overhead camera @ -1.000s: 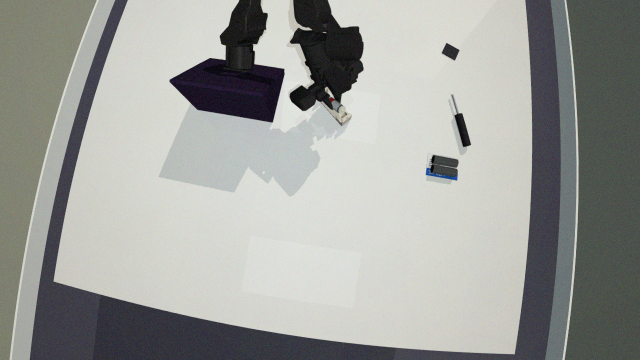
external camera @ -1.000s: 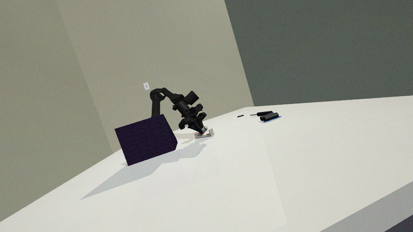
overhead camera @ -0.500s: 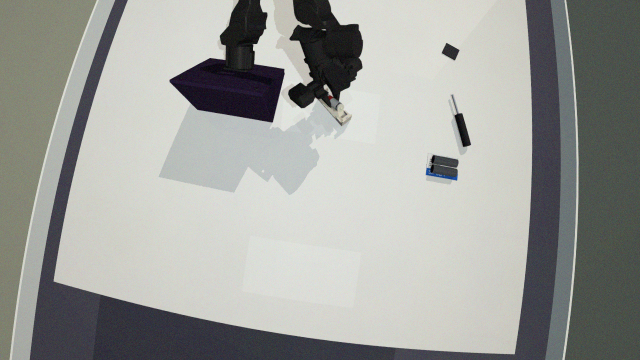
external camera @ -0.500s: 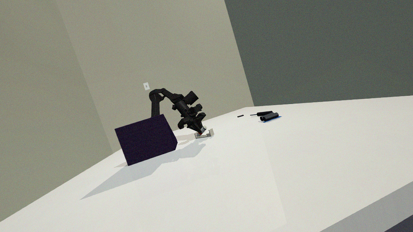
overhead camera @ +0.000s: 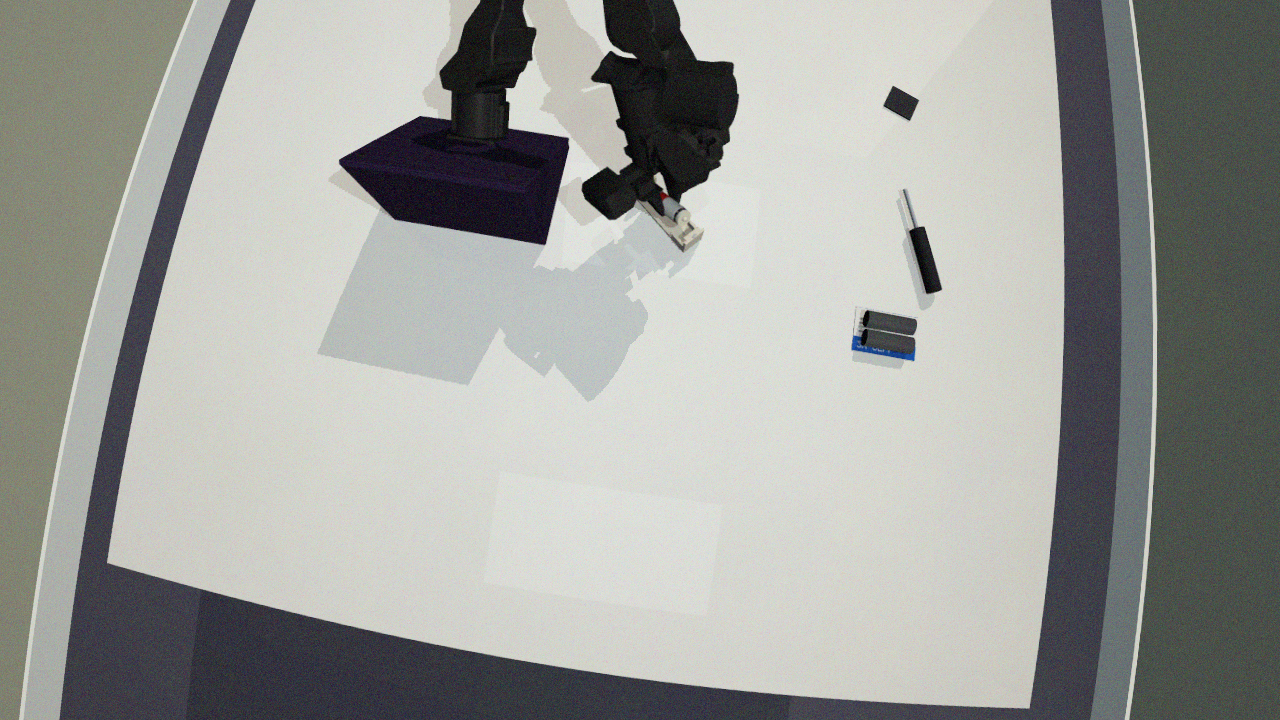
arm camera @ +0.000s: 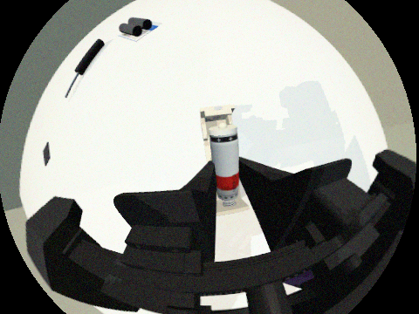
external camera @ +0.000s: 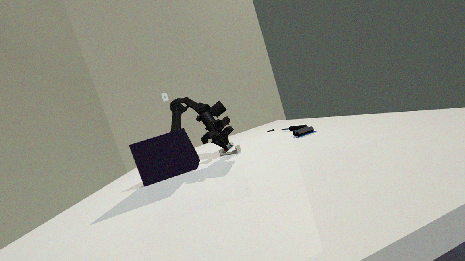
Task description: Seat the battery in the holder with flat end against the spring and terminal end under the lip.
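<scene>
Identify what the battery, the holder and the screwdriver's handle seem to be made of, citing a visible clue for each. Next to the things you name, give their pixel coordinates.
Battery [overhead camera: 672, 208] [arm camera: 226, 158]: probably smooth, wrapped metal; printed white, red and black bands.
Holder [overhead camera: 687, 241] [external camera: 238, 149] [arm camera: 216, 110]: likely matte moulded plastic; cream, squared walls.
Screwdriver's handle [overhead camera: 925, 259] [arm camera: 89, 57]: matte black, plastic or rubber; no strong glint.

The black arm rises, bends over at its elbow and slopes down toward the tabletop [overhead camera: 572, 447] [external camera: 246, 208] [arm camera: 166, 87]. Its wrist leans at a slant, with the pincer [overhead camera: 660, 198] [external camera: 226, 148] [arm camera: 225, 163] at its lower end, pointing down low over the surface. The two tapered fingers stand slightly apart, facing each other and closed on the battery [overhead camera: 672, 207] [external camera: 230, 144] [arm camera: 226, 159], one against either side.
</scene>
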